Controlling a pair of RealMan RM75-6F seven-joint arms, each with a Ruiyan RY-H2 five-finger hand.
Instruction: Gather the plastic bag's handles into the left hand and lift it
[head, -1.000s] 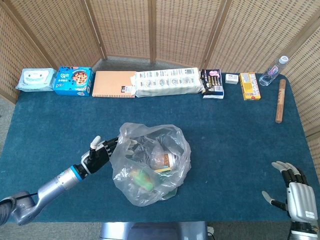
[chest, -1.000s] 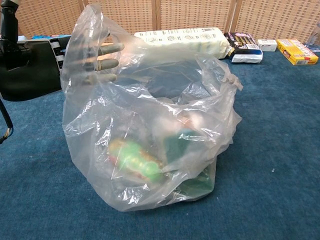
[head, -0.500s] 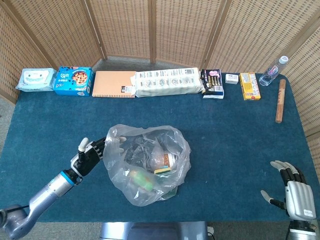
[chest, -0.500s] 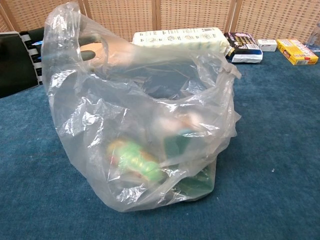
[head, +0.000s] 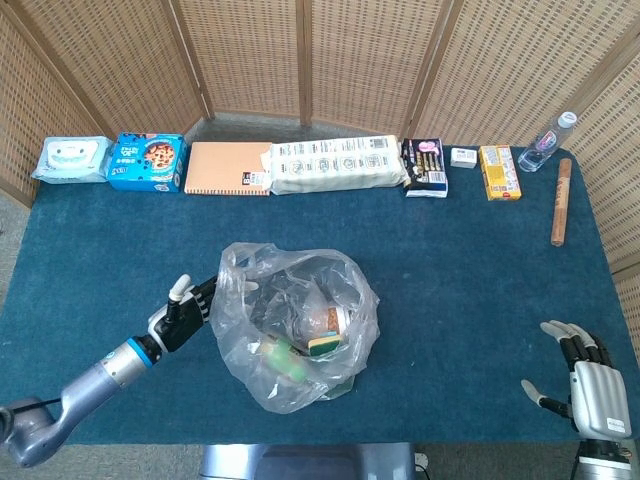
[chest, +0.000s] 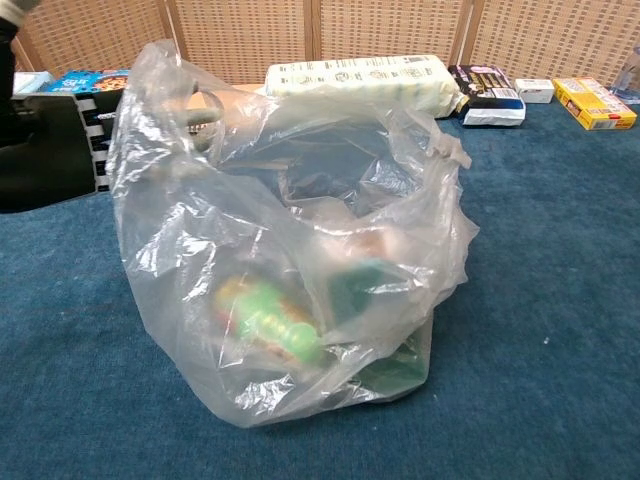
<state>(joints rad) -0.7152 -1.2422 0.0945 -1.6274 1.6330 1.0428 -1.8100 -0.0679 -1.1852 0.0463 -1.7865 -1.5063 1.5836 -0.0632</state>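
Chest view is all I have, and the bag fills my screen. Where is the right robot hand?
Observer: The right robot hand is at the table's near right corner, fingers spread, holding nothing, far from the plastic bag.
Operator: And the left arm?
Observer: The left robot hand is at the bag's left rim, and its forearm runs back to the near left corner. I cannot tell whether it grips.
Operator: Anything past my right edge?
Observer: A wooden stick lies by the far right edge.
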